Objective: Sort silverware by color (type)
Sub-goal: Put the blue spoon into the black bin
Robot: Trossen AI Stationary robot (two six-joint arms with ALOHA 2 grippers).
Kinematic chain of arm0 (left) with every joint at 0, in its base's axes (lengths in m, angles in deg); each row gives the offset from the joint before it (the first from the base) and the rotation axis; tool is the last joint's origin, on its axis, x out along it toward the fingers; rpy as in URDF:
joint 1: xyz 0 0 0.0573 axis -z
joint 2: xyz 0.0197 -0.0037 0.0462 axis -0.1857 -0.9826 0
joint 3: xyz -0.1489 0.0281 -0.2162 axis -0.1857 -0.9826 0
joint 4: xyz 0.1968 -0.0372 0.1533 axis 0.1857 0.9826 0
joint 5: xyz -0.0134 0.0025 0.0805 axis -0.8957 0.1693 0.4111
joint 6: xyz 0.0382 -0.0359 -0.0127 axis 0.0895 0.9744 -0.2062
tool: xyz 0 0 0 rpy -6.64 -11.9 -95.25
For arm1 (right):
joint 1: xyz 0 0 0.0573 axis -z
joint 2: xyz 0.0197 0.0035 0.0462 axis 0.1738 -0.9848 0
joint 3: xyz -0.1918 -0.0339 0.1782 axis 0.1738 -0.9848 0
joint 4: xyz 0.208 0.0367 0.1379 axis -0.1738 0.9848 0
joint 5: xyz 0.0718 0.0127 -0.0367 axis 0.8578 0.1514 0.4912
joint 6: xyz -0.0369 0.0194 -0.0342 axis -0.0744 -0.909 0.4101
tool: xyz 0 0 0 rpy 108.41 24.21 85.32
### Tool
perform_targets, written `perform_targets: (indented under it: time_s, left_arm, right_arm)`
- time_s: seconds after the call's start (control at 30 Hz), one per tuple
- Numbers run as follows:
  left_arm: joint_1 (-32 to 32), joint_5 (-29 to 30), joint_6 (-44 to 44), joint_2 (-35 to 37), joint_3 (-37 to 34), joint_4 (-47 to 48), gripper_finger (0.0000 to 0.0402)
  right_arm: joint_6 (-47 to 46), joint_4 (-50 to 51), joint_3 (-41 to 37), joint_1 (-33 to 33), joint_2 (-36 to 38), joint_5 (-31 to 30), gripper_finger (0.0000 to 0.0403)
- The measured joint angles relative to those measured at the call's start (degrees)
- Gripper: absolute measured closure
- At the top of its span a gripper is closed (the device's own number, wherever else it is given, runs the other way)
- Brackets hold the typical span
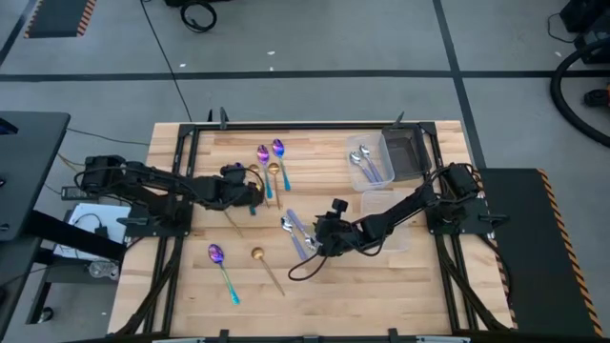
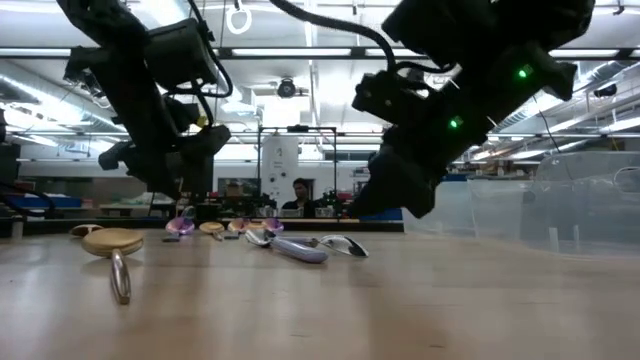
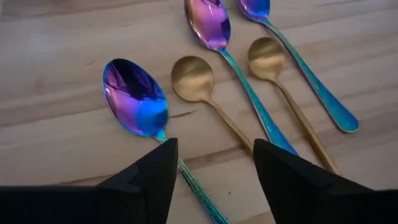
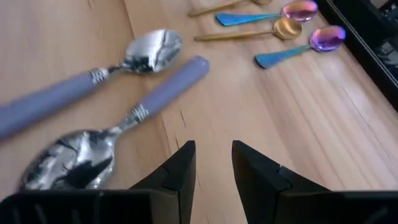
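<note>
The left gripper (image 3: 211, 180) hangs low over the table, fingers apart and empty, just above a cluster of spoons at upper centre of the high view. Between its fingertips lies the handle of a gold spoon (image 3: 194, 81); an iridescent purple-blue spoon (image 3: 135, 98) lies on the table below one finger, with two more iridescent spoons (image 3: 210, 23) and a second gold spoon (image 3: 267, 55) beside.

The right gripper (image 4: 212, 163) sits near the middle of the high view, fingers slightly apart, holding nothing, pointed at two silver spoons with lavender handles (image 4: 149, 53) lying side by side on the wood.

At upper right of the high view, a clear container (image 1: 404, 152) stands by the table edge. Inside it two more lavender-handled spoons (image 1: 366, 164) lie together. A second clear container (image 1: 396, 214) sits below, partly under the right arm.

At lower left of the high view lie one iridescent spoon (image 1: 219, 259) and one gold spoon (image 1: 261, 259), well apart from the cluster.

The left arm reaches in from the left edge, the right arm diagonally from the right.
</note>
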Motion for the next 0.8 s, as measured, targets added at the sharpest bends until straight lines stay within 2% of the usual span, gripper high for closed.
perform_targets:
  time_s: [0.23, 0.43, 0.67, 0.8]
  left_arm:
    - [2.03, 1.26, 2.55, -3.15, 0.24, 1.16, 0.0200]
    - [-0.51, -0.17, 5.01, -3.59, 0.24, 1.96, 0.0201]
    - [-2.56, -2.56, 6.46, -6.87, 0.27, 1.63, 0.0201]
    - [-2.70, -3.76, 7.96, -11.14, 0.26, 1.78, 0.0201]
  right_arm:
    - [2.68, -3.30, -2.52, 0.00, 3.05, -0.95, 0.0289]
    - [6.85, -9.82, -7.57, 0.34, 7.73, -1.76, 0.0289]
    - [9.60, -26.36, -15.36, 1.72, 10.42, 6.86, 0.0289]
    - [10.59, -28.41, -16.20, 1.91, 10.40, 9.75, 0.0289]
